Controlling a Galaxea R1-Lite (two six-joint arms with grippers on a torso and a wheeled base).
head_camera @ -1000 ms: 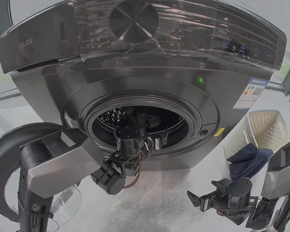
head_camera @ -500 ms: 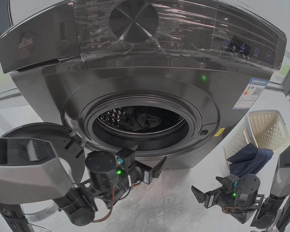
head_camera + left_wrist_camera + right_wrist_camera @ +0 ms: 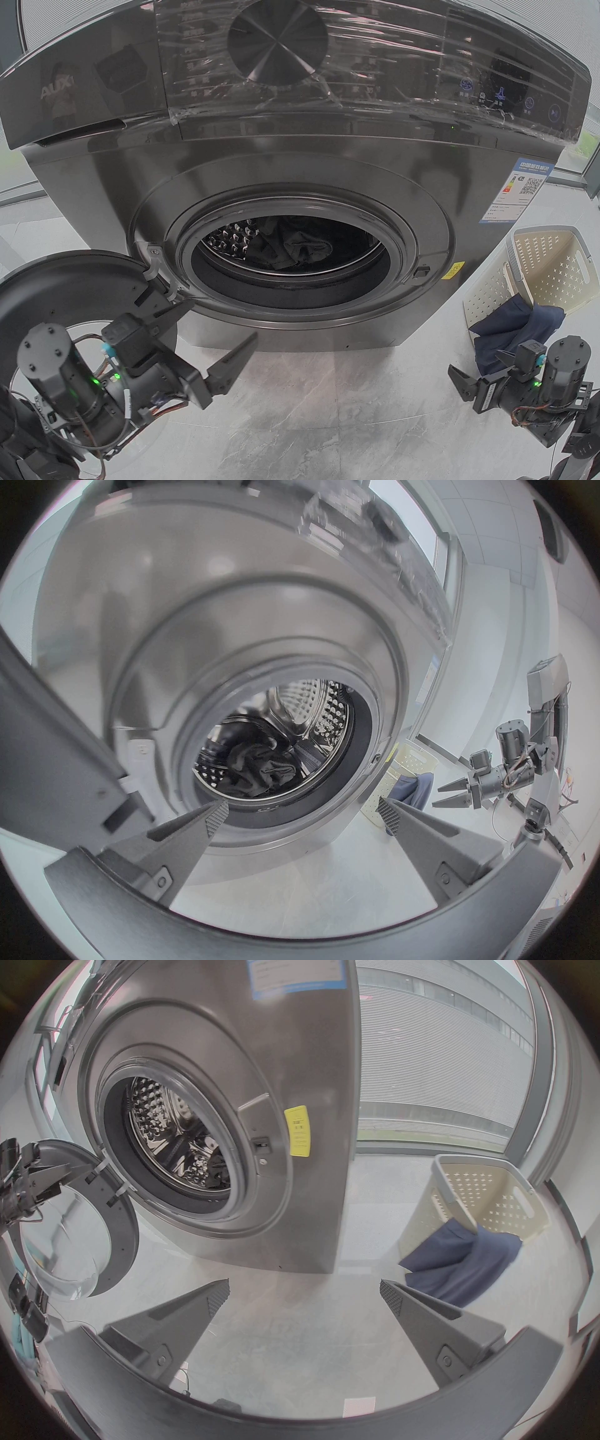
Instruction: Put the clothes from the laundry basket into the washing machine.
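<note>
Now | left gripper [image 3: 222,320]: wide open, empty, low before washer [image 3: 300,169], beside its open door [image 3: 69,281] | right gripper [image 3: 474,370]: wide open, empty, right of washer, near basket [image 3: 550,256] | blue cloth [image 3: 512,328]: hangs over basket rim | dark clothes [image 3: 290,240]: inside washer

label [image 3: 525,190] and sticker [image 3: 453,270] on washing machine [image 3: 94,187]
</note>
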